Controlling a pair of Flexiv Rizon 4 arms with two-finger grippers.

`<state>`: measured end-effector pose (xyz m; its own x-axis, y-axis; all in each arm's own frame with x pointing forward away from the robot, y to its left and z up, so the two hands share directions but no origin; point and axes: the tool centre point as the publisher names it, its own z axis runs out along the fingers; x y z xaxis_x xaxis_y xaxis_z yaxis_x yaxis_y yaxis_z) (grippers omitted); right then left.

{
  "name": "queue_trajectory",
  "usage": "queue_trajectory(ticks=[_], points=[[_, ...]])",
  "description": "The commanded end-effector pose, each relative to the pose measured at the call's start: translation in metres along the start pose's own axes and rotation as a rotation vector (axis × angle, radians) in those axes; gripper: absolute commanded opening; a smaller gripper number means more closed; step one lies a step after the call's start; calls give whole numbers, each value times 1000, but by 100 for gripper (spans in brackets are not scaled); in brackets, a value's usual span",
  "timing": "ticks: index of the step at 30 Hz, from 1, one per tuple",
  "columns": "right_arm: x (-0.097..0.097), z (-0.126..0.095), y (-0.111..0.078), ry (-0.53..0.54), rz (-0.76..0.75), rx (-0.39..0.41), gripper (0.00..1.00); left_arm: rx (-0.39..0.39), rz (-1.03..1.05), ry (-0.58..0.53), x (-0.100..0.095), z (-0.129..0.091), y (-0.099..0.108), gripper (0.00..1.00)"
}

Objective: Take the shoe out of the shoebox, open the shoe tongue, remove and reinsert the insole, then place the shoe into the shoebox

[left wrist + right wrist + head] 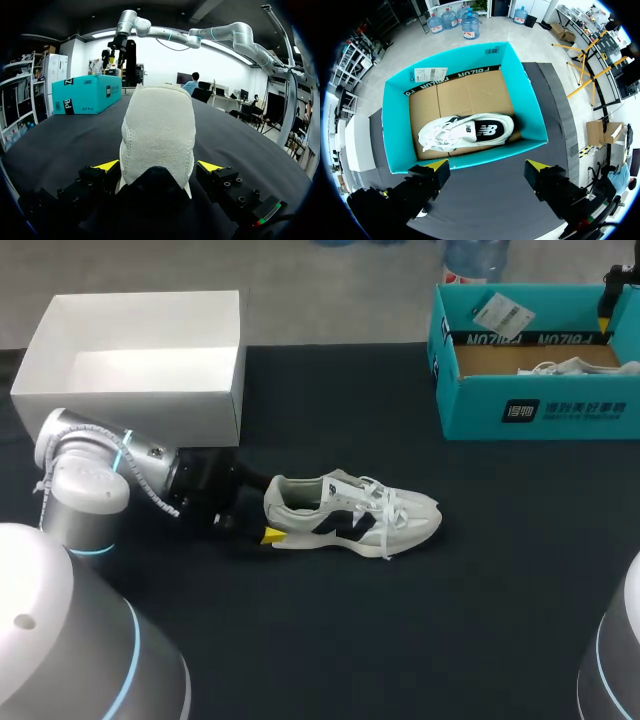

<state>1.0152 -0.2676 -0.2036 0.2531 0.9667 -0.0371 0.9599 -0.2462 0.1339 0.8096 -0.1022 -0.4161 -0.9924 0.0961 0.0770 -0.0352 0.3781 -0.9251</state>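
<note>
A white shoe (350, 512) with dark side panels lies on its sole at the middle of the black tabletop (400, 640), toe to the right and heel to the left, out of the shoebox (530, 410). The left end effector (158, 166) sits low at the heel, released, its yellow fingertips (107, 165) spread just beside the heel on either side. The teal shoebox stands open at the far right, well apart from the shoe, with a second shoe (465, 131) standing on its sole on the cardboard floor. The right end effector (487, 167) hangs above the box's near wall, released and holding nothing. An open white box (130, 410) stands at the far left.
</note>
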Motion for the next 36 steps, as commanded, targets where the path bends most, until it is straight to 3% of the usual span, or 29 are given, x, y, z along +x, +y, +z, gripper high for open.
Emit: queue_trajectory(ticks=[1,11,13,14,15,36], points=[[0,0,-1,0,1,-1,100,-3,-7,-5,-2,6,4,100],[0,0,-1,0,1,-1,100,-14,-15,-18,-3,8,8,100],[0,0,-1,0,1,-1,100,-15,-14,-17,-3,8,8,47],[0,0,-1,0,1,-1,100,-17,-11,-14,-3,8,8,29],[0,0,-1,0,1,-1,100,-18,-8,-11,-3,7,8,0],[0,0,-1,0,1,-1,100,-21,-13,-11,-3,4,6,0]])
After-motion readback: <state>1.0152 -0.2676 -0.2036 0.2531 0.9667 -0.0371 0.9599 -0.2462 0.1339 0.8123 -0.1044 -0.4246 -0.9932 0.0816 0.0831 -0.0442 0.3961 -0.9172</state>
